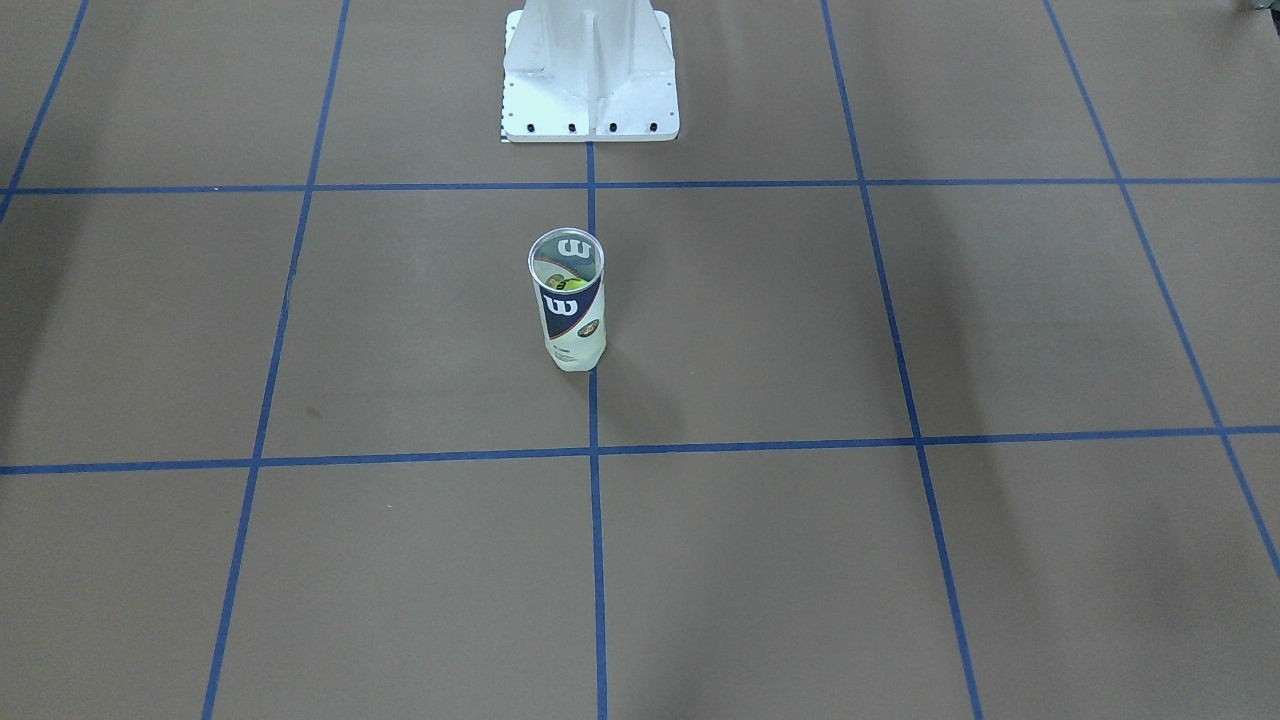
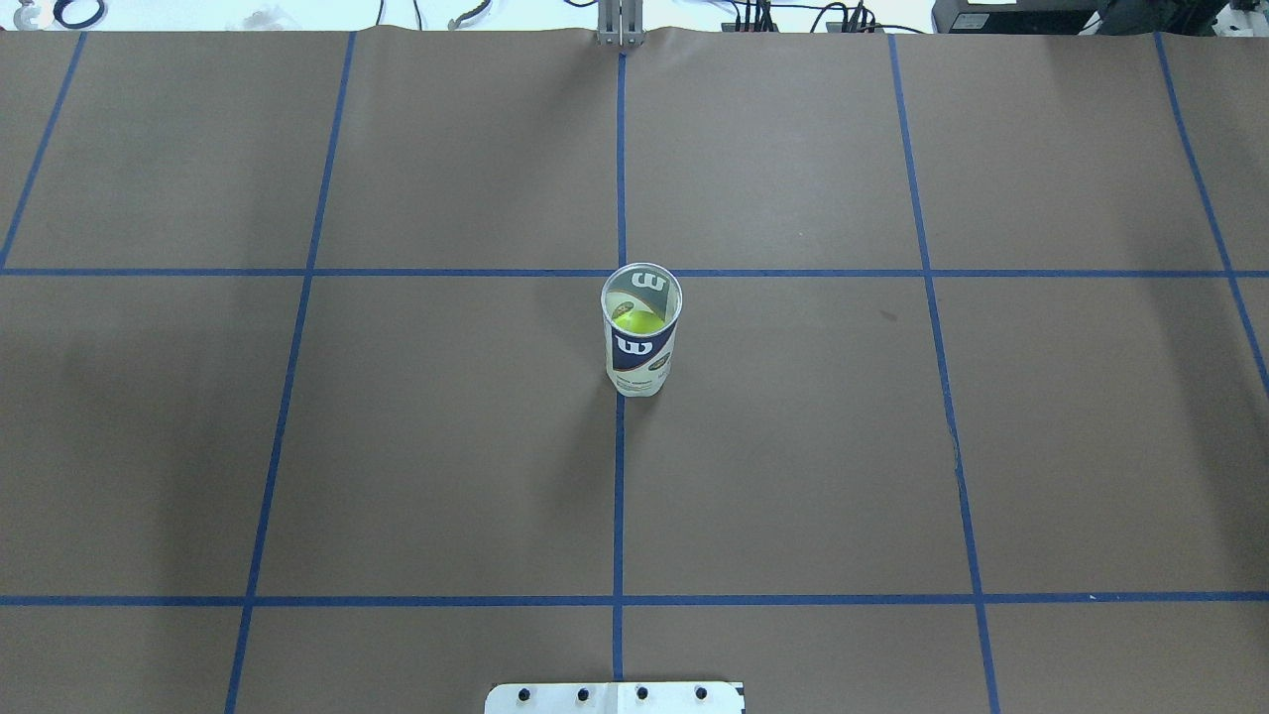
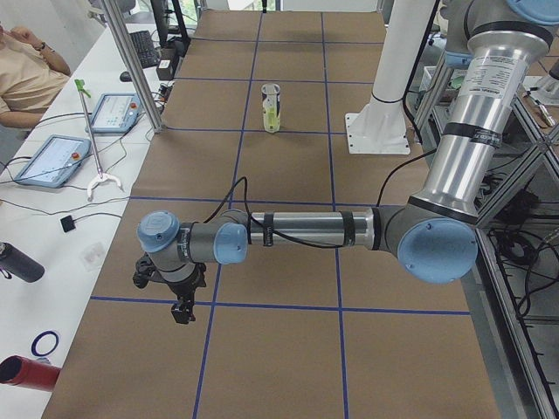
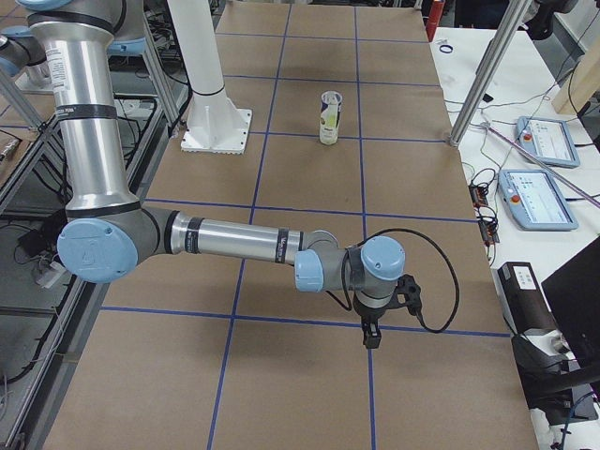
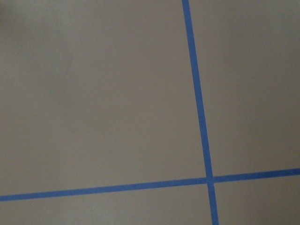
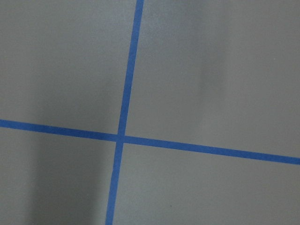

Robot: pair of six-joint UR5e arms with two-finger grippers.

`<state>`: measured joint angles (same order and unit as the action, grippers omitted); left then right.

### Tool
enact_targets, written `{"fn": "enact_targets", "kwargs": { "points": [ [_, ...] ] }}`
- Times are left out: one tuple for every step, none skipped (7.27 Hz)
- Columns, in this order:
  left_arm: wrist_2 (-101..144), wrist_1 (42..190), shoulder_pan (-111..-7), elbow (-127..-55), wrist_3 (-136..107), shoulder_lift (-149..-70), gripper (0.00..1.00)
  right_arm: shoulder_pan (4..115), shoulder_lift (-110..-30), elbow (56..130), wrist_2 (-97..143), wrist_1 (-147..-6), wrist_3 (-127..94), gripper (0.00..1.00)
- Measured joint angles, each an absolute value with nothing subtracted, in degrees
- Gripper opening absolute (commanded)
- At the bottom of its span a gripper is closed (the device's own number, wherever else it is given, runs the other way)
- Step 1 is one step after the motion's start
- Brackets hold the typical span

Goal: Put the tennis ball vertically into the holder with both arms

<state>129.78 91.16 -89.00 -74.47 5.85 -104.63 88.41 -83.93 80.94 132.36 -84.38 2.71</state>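
The holder (image 2: 641, 347) stands upright in the middle of the table, open end up, and also shows in the front view (image 1: 568, 315). The tennis ball (image 2: 639, 320) sits inside it, seen through the open top and faintly through the clear wall (image 1: 562, 284). Both arms are far from it, at opposite ends of the table. The left gripper (image 3: 181, 310) shows only in the left side view and the right gripper (image 4: 371, 337) only in the right side view, both pointing down; I cannot tell whether they are open or shut. The wrist views show only brown paper and blue tape.
The white pedestal base (image 1: 590, 95) is bolted at the robot's edge of the table. Blue tape lines grid the brown paper. Side benches hold tablets (image 3: 52, 161), cables and a metal pole (image 4: 487, 75). A person (image 3: 26, 74) sits at the left end.
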Motion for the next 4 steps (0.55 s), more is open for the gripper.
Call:
{"fn": "enact_targets", "kwargs": {
  "points": [
    [129.9,91.1,-89.1,-79.1,5.9,-101.5,1.00,88.5,-84.5,83.3,132.7,-86.9,2.7,1.00],
    [129.9,91.0,-89.1,-84.2,5.9,-97.8,1.00,88.5,-85.4,86.0,132.7,-89.6,2.7,1.00],
    [129.8,90.9,-89.1,-88.2,5.9,-94.5,1.00,88.5,-86.6,88.3,132.4,-91.6,2.7,1.00],
    [129.8,90.9,-89.0,-90.2,5.9,-92.3,1.00,88.5,-88.0,89.4,131.9,-92.4,2.8,1.00]
  ]
}}
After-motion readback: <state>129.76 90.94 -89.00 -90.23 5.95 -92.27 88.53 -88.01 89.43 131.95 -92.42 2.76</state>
